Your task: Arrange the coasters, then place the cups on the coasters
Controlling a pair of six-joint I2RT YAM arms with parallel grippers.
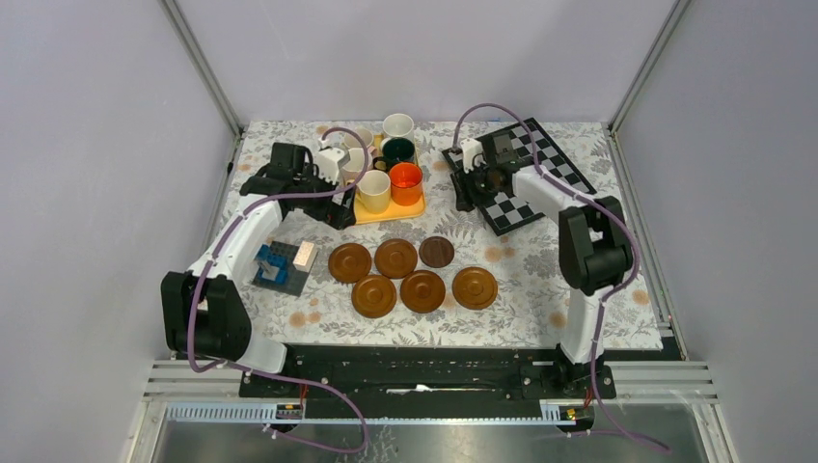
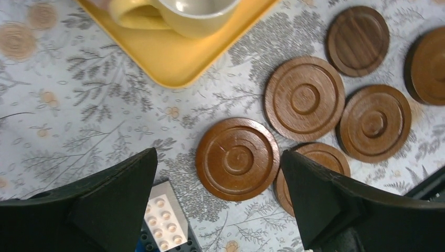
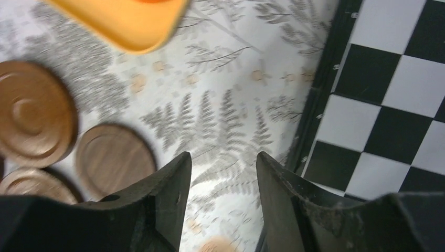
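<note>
Top external: coasters (image 1: 396, 258) flat, two rows running left-right.

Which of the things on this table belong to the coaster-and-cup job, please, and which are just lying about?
Part of the job:
- six coasters
- cups, standing on the yellow tray

Just lying about:
- chessboard
- toy bricks

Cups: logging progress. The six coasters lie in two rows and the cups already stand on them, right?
No. The coasters lie in two rows, but the cups stand on the yellow tray instead; the top external view shows it.
</note>
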